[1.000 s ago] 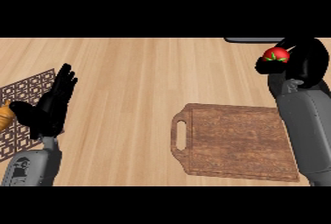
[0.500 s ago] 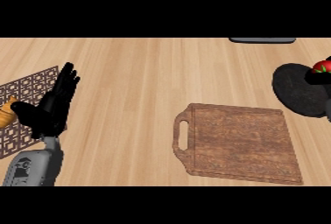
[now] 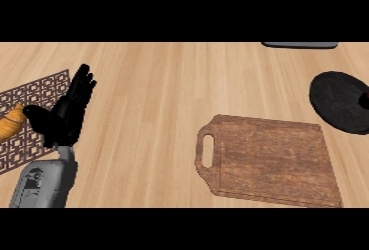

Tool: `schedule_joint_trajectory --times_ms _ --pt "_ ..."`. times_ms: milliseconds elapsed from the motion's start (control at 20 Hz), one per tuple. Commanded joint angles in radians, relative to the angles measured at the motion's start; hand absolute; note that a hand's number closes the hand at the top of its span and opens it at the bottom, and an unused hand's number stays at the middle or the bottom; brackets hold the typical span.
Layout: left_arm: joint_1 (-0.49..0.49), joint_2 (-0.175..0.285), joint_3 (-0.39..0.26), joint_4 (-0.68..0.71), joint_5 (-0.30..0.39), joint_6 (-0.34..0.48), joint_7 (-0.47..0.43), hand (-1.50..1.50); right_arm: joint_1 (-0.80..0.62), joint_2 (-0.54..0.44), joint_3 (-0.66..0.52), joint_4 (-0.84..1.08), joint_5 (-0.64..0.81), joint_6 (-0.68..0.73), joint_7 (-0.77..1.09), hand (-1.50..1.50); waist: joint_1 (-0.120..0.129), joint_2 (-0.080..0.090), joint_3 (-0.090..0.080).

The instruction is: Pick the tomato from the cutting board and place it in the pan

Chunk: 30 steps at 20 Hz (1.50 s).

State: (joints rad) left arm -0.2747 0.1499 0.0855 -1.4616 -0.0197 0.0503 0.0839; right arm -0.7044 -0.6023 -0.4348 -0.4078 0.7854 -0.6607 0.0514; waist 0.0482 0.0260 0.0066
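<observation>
1. A pale wooden counter is filling the whole view, its grain running away from the robot.
2. At the left edge a brown lattice mat is lying flat, and an orange item is sitting on it, partly cut off by the frame.
3. The left hand is resting over the mat's right side, fingers straight and pointing up, holding nothing.
4. Right of centre the cutting board is lying flat, its handle slot facing left.
5. A dark grey strip is showing at the top edge. A round black shape is sitting at the right edge. It is looking like the pan, but I cannot tell whether the right hand is apart or clamped.
6. A second ago the right forearm was standing over the board's right side with the tomato in its hand. Half a second ago the tomato was showing at the right edge.
7. The tomato is showing nowhere now, so its place relative to either hand cannot be told.
</observation>
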Motion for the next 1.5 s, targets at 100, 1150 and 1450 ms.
schedule_joint_trajectory --times_ms 100,1150,1450 --pt "0.003 0.023 0.016 -0.006 0.017 -0.025 -0.006 0.00 -0.035 -0.029 -0.104 0.134 -0.131 0.189 -0.073 -1.50 0.019 0.002 0.002" --pt "0.044 0.034 0.038 -0.014 0.010 -0.012 0.002 0.00 0.085 0.017 -0.411 0.083 -0.534 0.470 -0.593 -1.50 -0.052 -0.028 -0.006" --pt "0.069 0.048 0.058 -0.045 0.029 -0.021 0.034 0.00 0.290 0.108 -0.378 -0.119 -0.599 0.623 -0.678 -1.50 -0.077 -0.038 -0.010"
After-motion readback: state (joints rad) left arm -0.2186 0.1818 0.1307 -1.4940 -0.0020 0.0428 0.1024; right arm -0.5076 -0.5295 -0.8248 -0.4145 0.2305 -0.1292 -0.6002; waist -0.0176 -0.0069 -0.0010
